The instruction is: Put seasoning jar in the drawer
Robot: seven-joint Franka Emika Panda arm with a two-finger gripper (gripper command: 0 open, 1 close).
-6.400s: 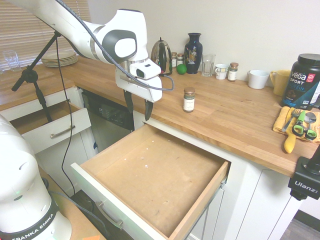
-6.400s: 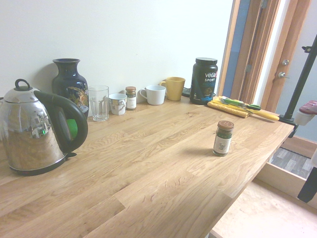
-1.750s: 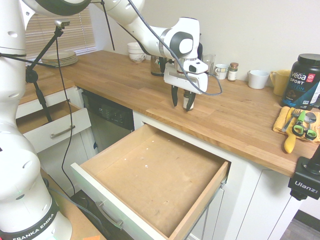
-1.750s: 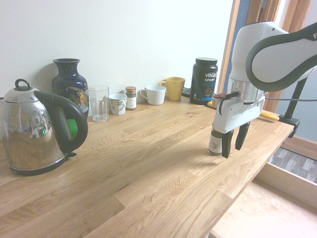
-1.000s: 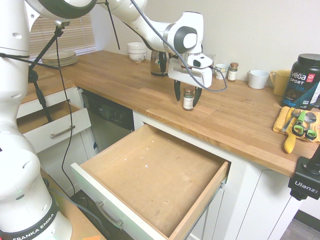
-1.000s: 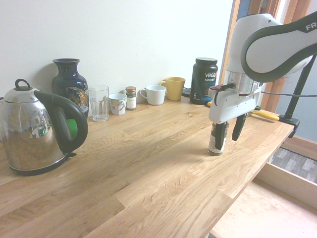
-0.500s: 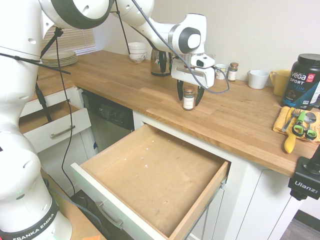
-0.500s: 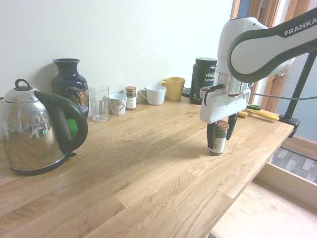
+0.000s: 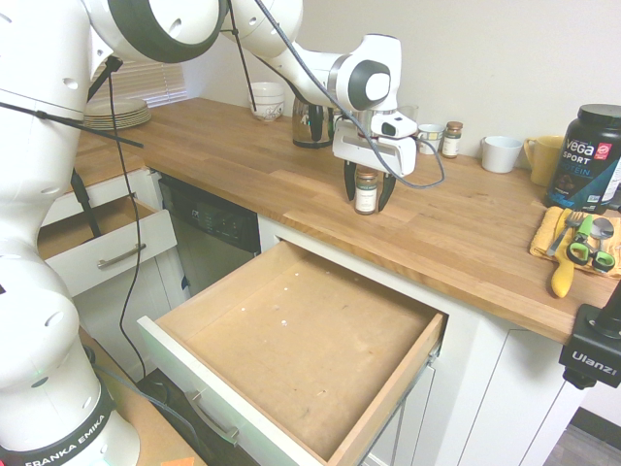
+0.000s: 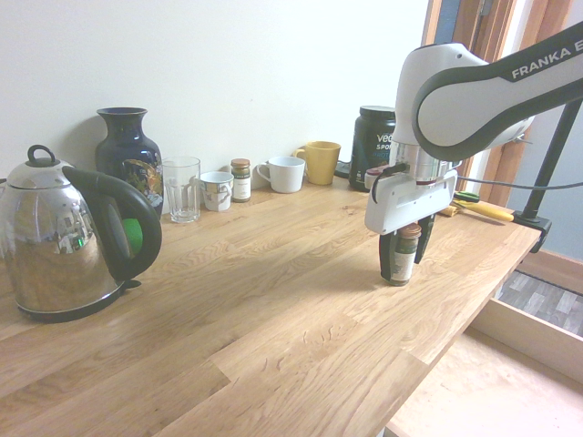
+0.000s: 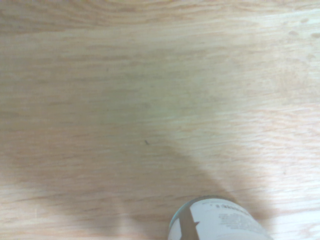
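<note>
One seasoning jar (image 9: pixel 366 191) stood upright on the wooden countertop (image 9: pixel 466 228), near its front edge and just behind the back corner of the open drawer (image 9: pixel 291 345). You had the gripper (image 9: pixel 368 188) pointing straight down over it, fingers spread wide with one on each side of the jar; neither visibly pressed the glass, so the jar was bracketed, not clamped. The second exterior view showed the same: jar (image 10: pixel 402 255) between the dark fingers of the gripper (image 10: pixel 402 258), base flat on the wood.

Room to move: bare counter lay all around the jar. The drawer stood pulled far out below the counter edge, its light brown bottom bare, white front and metal bar handle (image 9: pixel 213 419) toward the camera. The smaller drawer (image 9: pixel 92 243) sat open off to the side, well apart.

Jar look: small clear glass, brown-copper screw lid, white label, dark contents. In the wrist view only its label (image 11: pixel 220 225) showed, blurred, at the frame's edge.

Further out, well clear of the jar: kettle (image 10: pixel 64 241), dark blue vase (image 10: pixel 127 155), drinking glass (image 10: pixel 181 188), a second small jar (image 10: pixel 240 179), white mug (image 10: pixel 284 173), yellow mug (image 10: pixel 320 161) along the wall. The black Vega tub (image 9: pixel 587 157) and yellow cloth (image 9: pixel 572 238) with utensils sat at the far end.
</note>
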